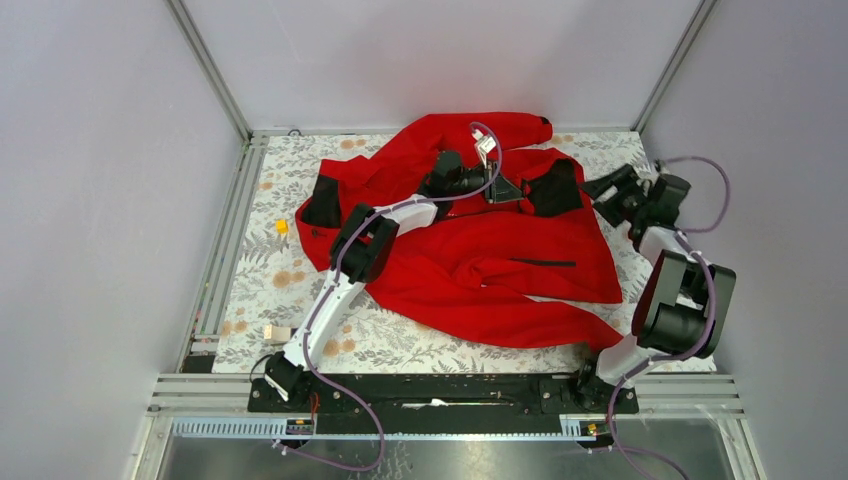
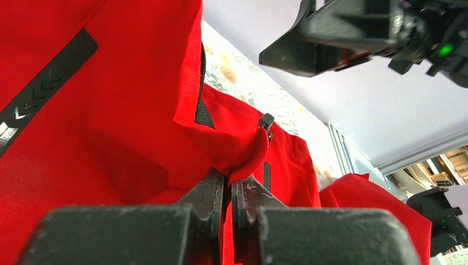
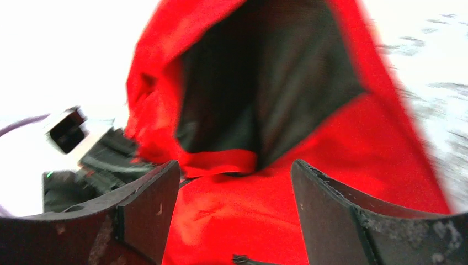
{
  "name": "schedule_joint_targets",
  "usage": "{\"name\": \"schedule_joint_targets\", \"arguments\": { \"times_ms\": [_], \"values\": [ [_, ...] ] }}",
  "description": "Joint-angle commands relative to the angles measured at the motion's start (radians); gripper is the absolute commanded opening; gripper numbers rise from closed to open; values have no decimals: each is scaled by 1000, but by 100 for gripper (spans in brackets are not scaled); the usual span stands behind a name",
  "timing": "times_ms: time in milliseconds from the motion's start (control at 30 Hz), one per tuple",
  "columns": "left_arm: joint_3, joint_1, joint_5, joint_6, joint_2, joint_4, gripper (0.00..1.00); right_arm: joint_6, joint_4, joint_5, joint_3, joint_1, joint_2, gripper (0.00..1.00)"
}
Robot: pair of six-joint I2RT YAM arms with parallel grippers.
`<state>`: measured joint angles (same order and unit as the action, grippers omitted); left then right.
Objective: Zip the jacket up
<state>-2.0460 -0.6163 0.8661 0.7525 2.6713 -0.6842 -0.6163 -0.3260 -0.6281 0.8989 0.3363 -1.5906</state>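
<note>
Pinched by the closed left gripper, the jacket is judged soft, light, best gripped beside its zipper; the right gripper is seen wide apart.

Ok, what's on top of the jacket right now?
The left arm reaches across the jacket, its hand shut on a red fold. Anything under the fabric is covered.

Lab enclosure: aluminium frame, blank walls.
</note>
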Motion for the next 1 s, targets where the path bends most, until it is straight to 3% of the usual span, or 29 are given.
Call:
{"name": "schedule_joint_targets", "arguments": {
  "times_ms": [0, 133, 333, 567, 700, 833, 967],
  "values": [
    [-55, -6, -2, -6, -30, -26, 0, -46, 77, 158, -90, 117, 23, 80],
    [-81, -5, -5, 8, -9, -11, 0, -42, 99, 164, -98, 175, -39, 77],
    [-99, -5, 0, 19, 6, -7, 0, 51, 263, 160, 37, 185, -171, 72],
    [-110, -7, 5, 26, 18, -4, 0, 124, 301, 208, 68, 185, -228, 76],
    [-134, -7, 6, 30, 35, 13, 0, 92, 275, 82, 74, 180, -302, 71],
    [-151, -15, 3, 27, 49, 26, 0, -42, 60, -77, -11, 175, -284, 63],
    [-162, -23, 0, -10, 49, 68, 0, -36, 74, -147, 20, 153, -284, 56]
  ]
}}
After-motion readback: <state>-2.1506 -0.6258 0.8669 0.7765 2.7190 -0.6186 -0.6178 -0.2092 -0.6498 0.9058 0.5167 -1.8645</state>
